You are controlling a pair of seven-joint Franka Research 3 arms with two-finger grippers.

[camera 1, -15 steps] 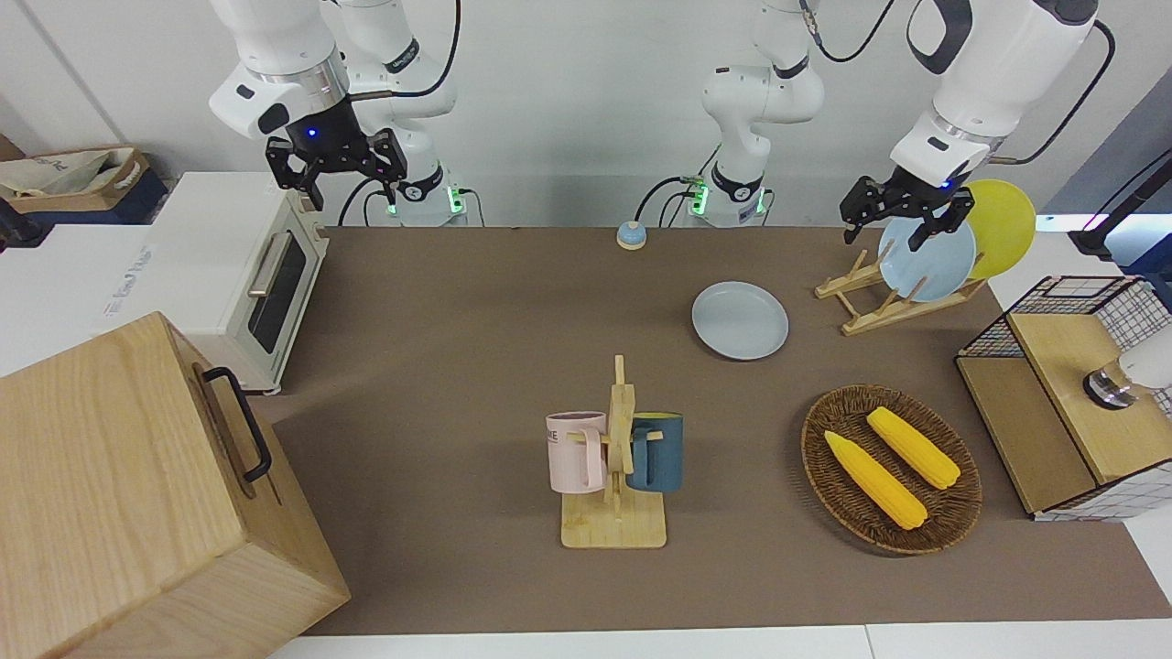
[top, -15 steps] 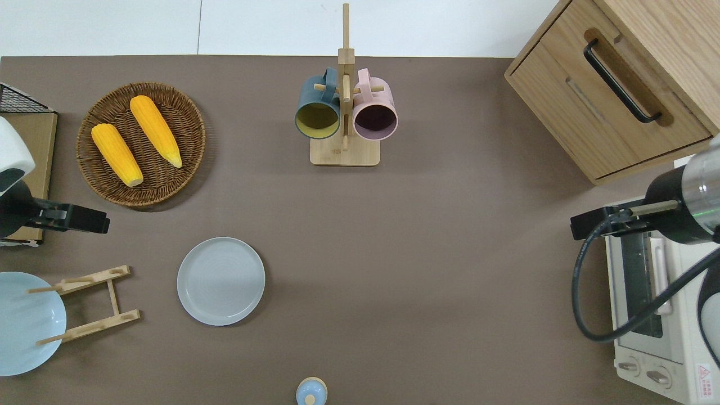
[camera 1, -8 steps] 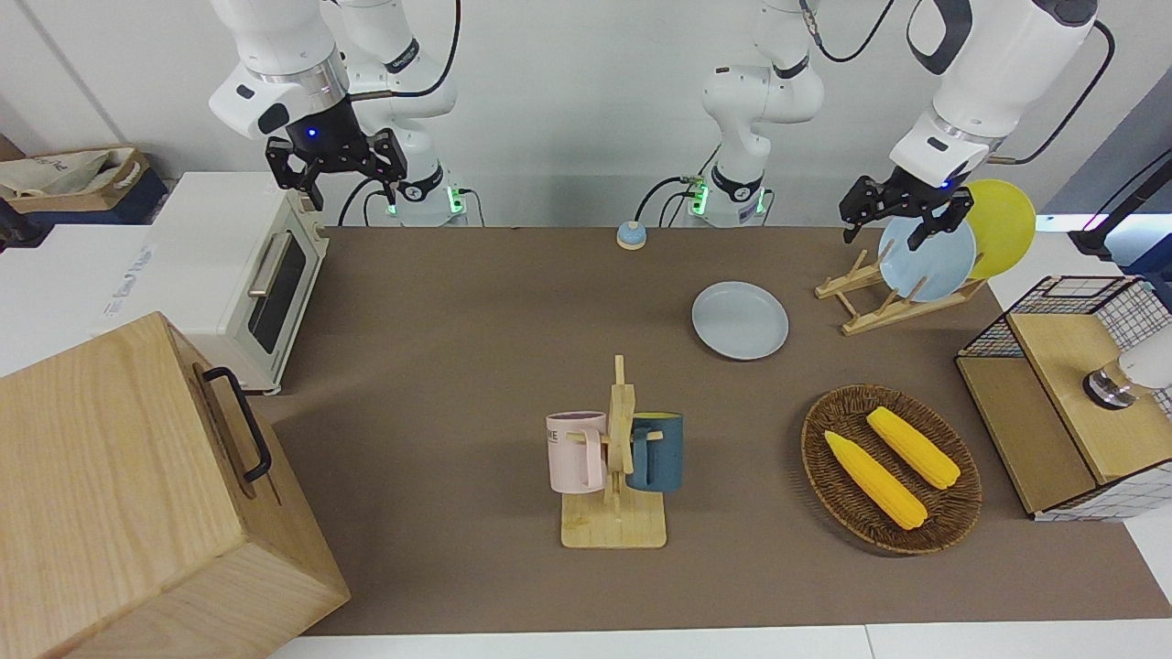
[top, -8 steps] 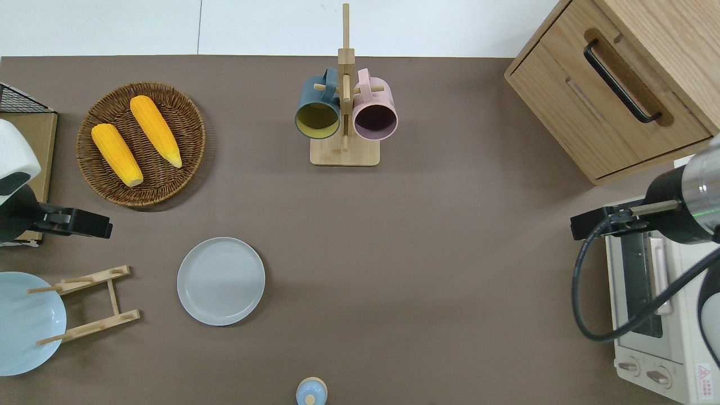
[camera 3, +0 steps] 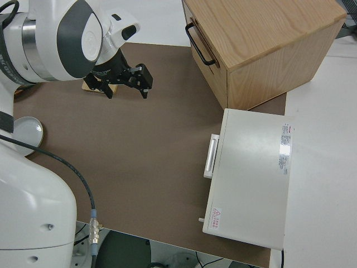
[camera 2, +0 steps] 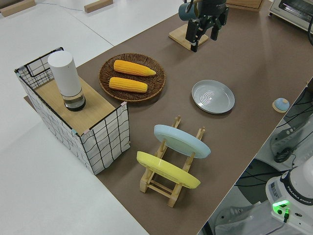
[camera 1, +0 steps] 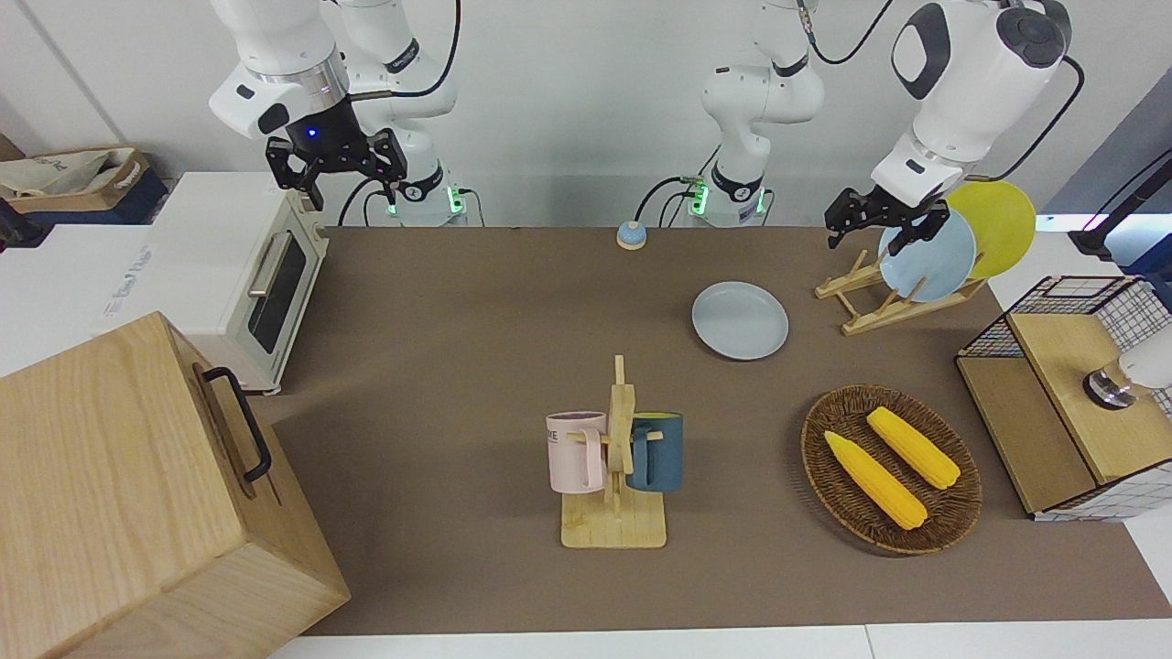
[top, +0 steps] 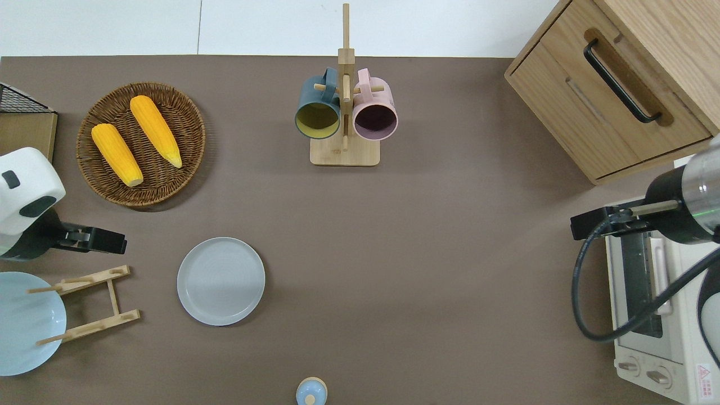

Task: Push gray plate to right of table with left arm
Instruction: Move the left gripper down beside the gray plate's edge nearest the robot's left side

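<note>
Gray plate (top: pixel 220 280) flat on table (top: pixel 427 270), well apart from raised, released left end effector (top: pixel 115 246).

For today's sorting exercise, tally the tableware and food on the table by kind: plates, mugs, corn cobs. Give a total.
Plates: 3 (gray, light-blue, yellow)
Mugs: 2 (pink, dark blue)
Corn cobs: 2 ()
Total: 7

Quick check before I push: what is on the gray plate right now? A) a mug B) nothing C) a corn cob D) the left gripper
B: the gray plate lies bare on the table, and the left gripper is off its edge toward the left arm's end, not touching it.
</note>
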